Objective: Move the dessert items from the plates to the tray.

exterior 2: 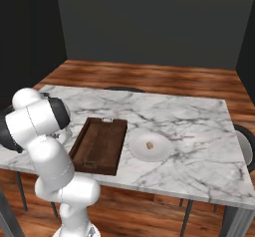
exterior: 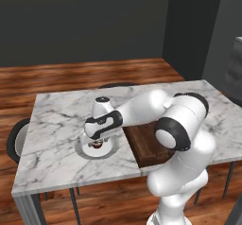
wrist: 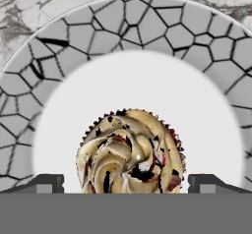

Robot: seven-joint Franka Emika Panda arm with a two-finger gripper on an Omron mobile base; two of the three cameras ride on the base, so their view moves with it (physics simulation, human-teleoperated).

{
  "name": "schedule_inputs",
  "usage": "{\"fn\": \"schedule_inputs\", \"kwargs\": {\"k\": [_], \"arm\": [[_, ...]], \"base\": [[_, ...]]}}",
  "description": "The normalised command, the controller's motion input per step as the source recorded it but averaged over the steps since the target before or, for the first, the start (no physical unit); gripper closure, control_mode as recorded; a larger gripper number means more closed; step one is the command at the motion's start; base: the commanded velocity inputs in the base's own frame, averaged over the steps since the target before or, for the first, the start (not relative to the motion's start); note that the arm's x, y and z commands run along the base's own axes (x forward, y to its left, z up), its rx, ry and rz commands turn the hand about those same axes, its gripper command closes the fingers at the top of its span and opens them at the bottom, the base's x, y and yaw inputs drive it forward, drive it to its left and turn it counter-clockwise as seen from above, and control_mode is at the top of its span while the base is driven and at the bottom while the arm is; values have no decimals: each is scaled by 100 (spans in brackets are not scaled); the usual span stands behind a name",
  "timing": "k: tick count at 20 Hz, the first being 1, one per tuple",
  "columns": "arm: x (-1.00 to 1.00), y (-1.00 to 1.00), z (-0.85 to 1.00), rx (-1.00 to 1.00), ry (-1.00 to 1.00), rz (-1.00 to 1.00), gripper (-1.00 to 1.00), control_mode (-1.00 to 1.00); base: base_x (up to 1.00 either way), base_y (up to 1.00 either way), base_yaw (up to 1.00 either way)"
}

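The dark red-brown cupcake (wrist: 130, 152) with its pale swirled topping sits on a white plate with a cracked grey rim (wrist: 123, 26). My gripper (wrist: 127, 184) hangs low over it, open, one dark fingertip (wrist: 47, 183) on each side of the cupcake. In the left base view the gripper (exterior: 97, 140) is right above that plate (exterior: 84, 149) near the table's front edge. The brown wooden tray (exterior 2: 99, 144) lies to the right of it. Beyond the tray, a second plate (exterior 2: 162, 154) carries the small tan cookie (exterior 2: 149, 145).
The marble table (exterior: 56, 120) stands on a wooden floor. One chair (exterior: 16, 139) is tucked in at its left end, another (exterior 2: 244, 149) at its right end, and a dark chair back (exterior: 118, 84) shows behind it. My arm hides part of the tray (exterior: 142, 146).
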Motion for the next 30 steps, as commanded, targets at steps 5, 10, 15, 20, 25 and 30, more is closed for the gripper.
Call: {"fn": "schedule_inputs", "kwargs": {"k": [5,10,15,20,25,30], "arm": [[0,1,-13,0,0,0,-100,-100],[0,0,0,0,0,0,-100,-100],[0,0,0,0,0,0,100,-100],[0,0,0,0,0,0,100,-100],[0,0,0,0,0,0,100,-100],[0,-14,30,0,-2,0,100,-100]], "base": [[0,0,0],[0,0,0],[0,0,0],[0,0,0],[0,0,0],[0,0,0]]}}
